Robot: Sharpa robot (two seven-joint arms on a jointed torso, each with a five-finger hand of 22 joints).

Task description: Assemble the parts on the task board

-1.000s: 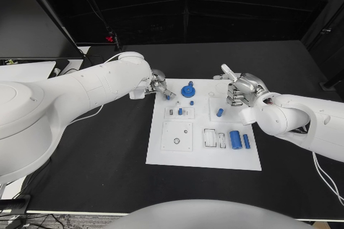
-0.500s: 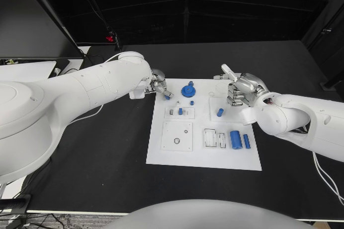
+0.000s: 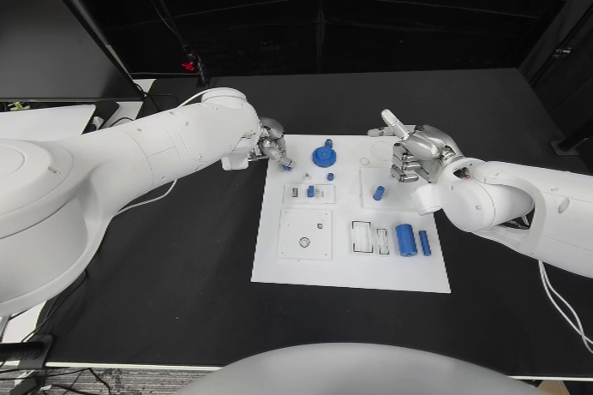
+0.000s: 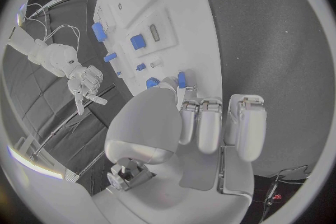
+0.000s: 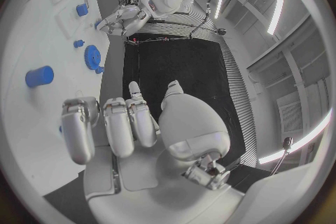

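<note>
A white rectangular task board lies in the middle of the black table, and the robot's two silver hands hang over its far end. The left hand sits at the board's far left corner, a small blue cylindrical part pinched at its fingertips; the left wrist view shows that blue piece held between the thumb and a finger while the other fingers lie curled side by side. The right hand hovers over the board's far right corner, fingers curled in toward the palm with one digit sticking out, nothing in its grasp; the right wrist view shows those fingers folded together.

On the board a blue gear-shaped part stands near the far edge, just beside the left hand. A small blue peg lies under the right hand's reach. Nearer the robot, a thick blue cylinder and a slimmer blue cylinder lie side by side along the right edge.
</note>
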